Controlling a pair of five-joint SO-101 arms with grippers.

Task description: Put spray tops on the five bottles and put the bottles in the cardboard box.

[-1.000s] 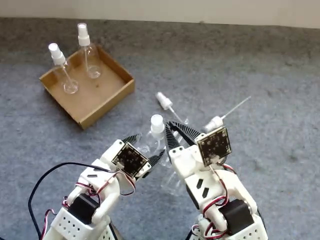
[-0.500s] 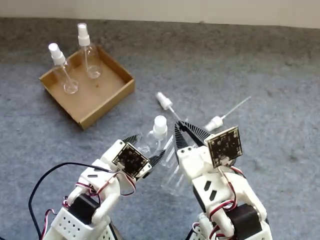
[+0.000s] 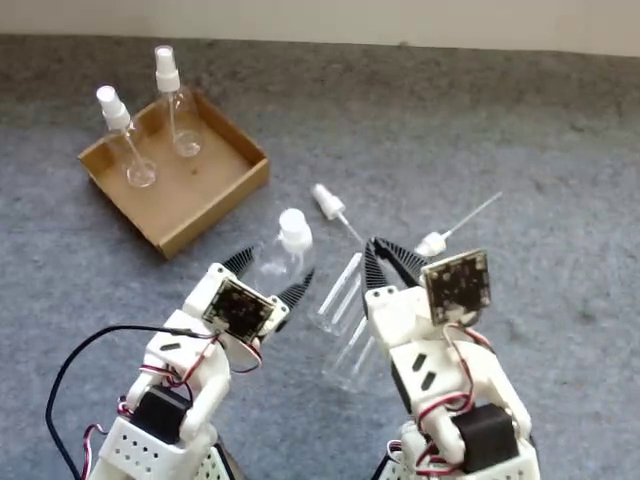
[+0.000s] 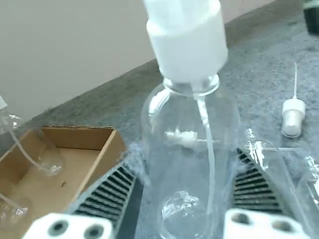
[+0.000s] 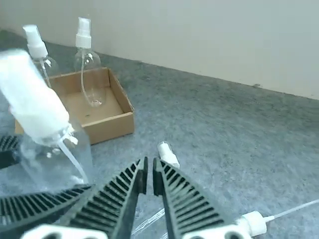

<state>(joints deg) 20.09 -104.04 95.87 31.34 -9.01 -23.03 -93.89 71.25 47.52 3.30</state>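
Lighting's soft and even across the grey tabletop (image 3: 520, 150). It's pretty bright, with no hard shadows anywhere, just faint soft-edged ones tucked against the cardboard box (image 3: 215, 212) walls. The clear bottle (image 4: 189, 149) picks up small pale glints on its glass, and its white spray top (image 4: 184, 35) looks nearly washed out.

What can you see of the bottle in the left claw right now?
The bottle is clear, with a rounded body and short neck, and looks empty. A white spray top sits on the neck, its thin dip tube running down inside. The left claw grips the body between its black ribbed fingers, one each side. It leans slightly, over the grey carpet near the cardboard box. Whether its base touches the carpet cannot be told.
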